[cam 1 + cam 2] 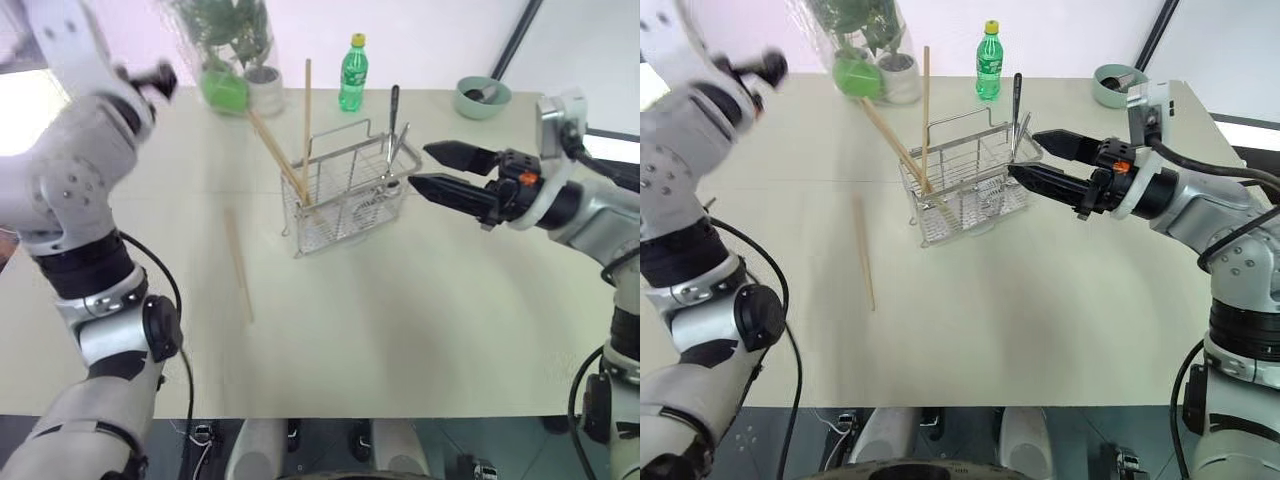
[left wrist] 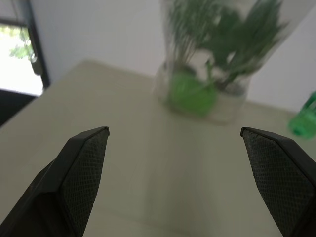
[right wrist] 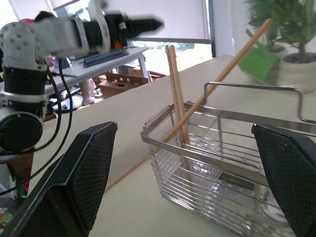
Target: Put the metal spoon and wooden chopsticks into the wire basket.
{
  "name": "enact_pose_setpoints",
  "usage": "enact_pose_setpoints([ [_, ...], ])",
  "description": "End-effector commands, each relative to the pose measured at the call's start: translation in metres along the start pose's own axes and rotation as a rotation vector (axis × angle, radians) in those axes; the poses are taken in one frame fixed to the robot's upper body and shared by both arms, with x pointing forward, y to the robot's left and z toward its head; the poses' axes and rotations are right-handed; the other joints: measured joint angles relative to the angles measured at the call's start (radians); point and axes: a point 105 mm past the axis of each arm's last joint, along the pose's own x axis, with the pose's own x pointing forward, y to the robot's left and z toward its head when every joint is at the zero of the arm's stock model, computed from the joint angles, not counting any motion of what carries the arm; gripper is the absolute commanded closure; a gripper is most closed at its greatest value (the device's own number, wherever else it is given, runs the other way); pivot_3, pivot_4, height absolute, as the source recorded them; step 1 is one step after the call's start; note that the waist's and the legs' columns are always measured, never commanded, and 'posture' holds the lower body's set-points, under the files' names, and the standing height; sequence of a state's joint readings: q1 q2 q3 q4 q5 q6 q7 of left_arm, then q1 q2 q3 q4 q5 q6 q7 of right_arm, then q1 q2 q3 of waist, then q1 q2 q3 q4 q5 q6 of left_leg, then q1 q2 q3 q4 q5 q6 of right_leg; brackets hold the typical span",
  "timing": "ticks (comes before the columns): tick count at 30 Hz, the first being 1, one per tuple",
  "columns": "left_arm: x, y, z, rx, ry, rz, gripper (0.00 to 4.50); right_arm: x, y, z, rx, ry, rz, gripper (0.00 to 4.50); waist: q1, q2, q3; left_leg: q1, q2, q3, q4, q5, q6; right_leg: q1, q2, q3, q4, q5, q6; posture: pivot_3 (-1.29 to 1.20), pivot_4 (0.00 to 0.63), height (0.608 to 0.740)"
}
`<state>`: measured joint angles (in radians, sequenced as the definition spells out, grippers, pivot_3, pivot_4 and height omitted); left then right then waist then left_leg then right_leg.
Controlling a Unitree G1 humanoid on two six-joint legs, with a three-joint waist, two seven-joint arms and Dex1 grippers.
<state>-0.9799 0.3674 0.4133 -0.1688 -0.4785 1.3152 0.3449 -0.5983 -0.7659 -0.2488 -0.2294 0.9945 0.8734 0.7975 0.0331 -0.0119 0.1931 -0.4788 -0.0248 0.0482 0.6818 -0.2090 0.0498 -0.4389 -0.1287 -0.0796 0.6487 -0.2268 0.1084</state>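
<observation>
Standing in the wire basket [image 1: 345, 195] were three wooden chopsticks [image 1: 307, 115] and the metal spoon [image 1: 396, 150], one chopstick [image 1: 238, 265] lay at its eight o'clock, and both the left gripper [image 2: 175, 163] and right gripper [image 1: 428, 168] gaped empty.

The left gripper [image 2: 175, 163] is raised at the far left on its bent arm with its two black fingers spread wide and empty, while the right gripper [image 1: 428, 168] reaches in level from the right, likewise parted.
</observation>
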Motion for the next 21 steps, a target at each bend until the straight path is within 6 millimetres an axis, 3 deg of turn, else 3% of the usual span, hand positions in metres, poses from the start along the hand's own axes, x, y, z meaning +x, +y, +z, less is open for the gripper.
enact_pose_setpoints([
  [1,-0.007,-0.011,-0.022,0.028,0.104,-0.006,0.02,0.003,0.004,0.015,-0.056,-0.036,0.024,0.00,0.011,-0.001,0.001,0.000,0.000,0.000,0.001,-0.001,-0.002,0.000,0.000,0.000,0.000,0.000,0.000,0.00,0.150,0.684],
  [5,-0.010,-0.018,-0.065,0.041,0.282,-0.018,0.02,0.003,0.005,0.015,-0.062,-0.029,0.031,0.00,0.008,-0.001,0.001,-0.001,0.000,0.000,0.000,-0.002,-0.003,0.000,-0.003,0.000,-0.001,0.000,0.000,0.00,0.150,0.684],
  [9,-0.008,-0.013,-0.101,0.037,0.406,0.020,0.02,0.001,0.007,0.014,-0.068,-0.019,0.032,0.00,0.004,-0.001,0.000,0.000,0.000,0.000,-0.001,-0.001,-0.004,-0.002,-0.003,0.000,0.000,0.000,0.000,0.00,0.150,0.684],
  [15,-0.001,-0.015,-0.128,0.066,0.508,0.010,0.02,-0.002,0.011,0.011,-0.074,-0.004,0.034,0.00,0.010,-0.001,0.000,0.000,0.000,0.000,-0.001,-0.001,-0.004,-0.002,-0.004,0.000,0.000,0.000,0.000,0.00,0.150,0.684],
  [21,0.008,-0.032,-0.153,0.093,0.583,-0.069,0.02,-0.003,0.013,0.012,-0.075,-0.010,0.031,0.00,0.009,0.000,0.000,-0.001,0.000,0.000,-0.002,-0.002,-0.004,-0.002,-0.005,0.000,-0.002,0.000,-0.001,0.00,0.150,0.684],
])
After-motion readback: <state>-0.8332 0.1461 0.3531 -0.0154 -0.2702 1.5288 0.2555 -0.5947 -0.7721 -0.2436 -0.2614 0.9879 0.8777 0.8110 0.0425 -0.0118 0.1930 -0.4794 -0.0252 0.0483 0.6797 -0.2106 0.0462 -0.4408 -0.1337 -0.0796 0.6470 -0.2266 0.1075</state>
